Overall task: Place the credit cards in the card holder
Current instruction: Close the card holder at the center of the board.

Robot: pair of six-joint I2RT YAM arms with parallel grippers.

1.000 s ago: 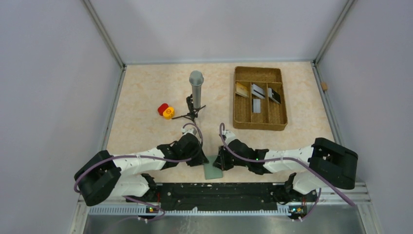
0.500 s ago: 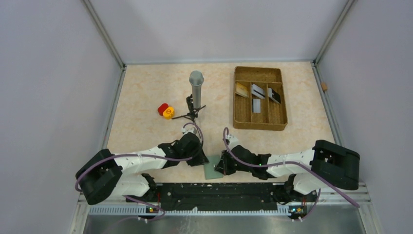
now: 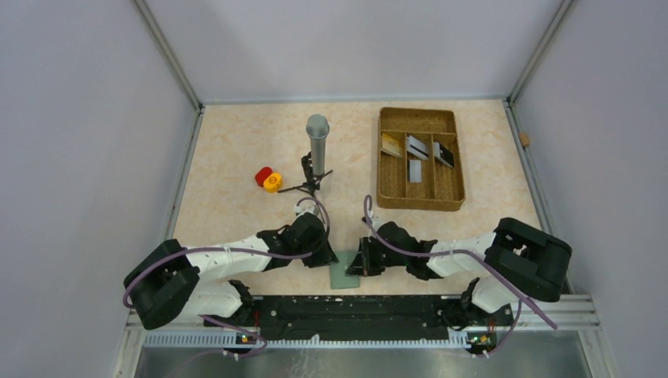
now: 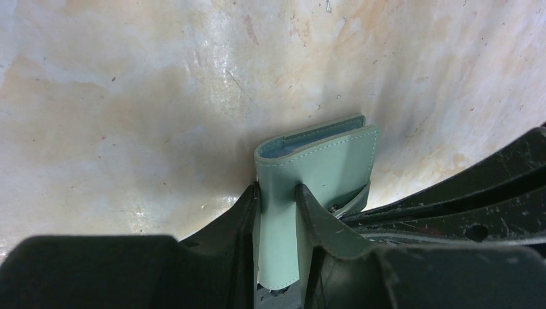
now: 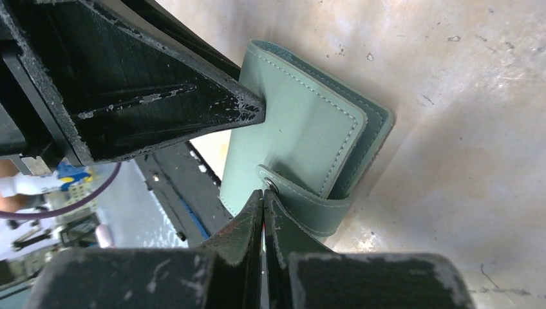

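The card holder (image 3: pixel 343 276), a folded grey-green wallet, lies at the table's near edge between both grippers. My left gripper (image 3: pixel 329 260) is shut on the folded spine of it; in the left wrist view the card holder (image 4: pixel 322 158) sits between my fingers (image 4: pixel 278 193). My right gripper (image 3: pixel 357 266) is shut, and its tips (image 5: pixel 264 196) touch the snap end of the closing tab (image 5: pixel 302 203) on the card holder (image 5: pixel 296 135). Nothing shows between its jaws. The credit cards lie in the tray: a tan-gold one (image 3: pixel 390 144), silvery ones (image 3: pixel 417 147) (image 3: pixel 414 170) and a black one (image 3: pixel 443 154).
The brown compartmented tray (image 3: pixel 417 201) stands at the back right. A grey microphone on a small black tripod (image 3: pixel 317 146) stands mid-table, with a red and yellow object (image 3: pixel 268 179) to its left. A black rail (image 3: pixel 354 309) runs along the near edge.
The right arm has shifted, its elbow drawing in leftward, while its gripper stays at the card holder's right side. The left arm and the card holder have barely moved.
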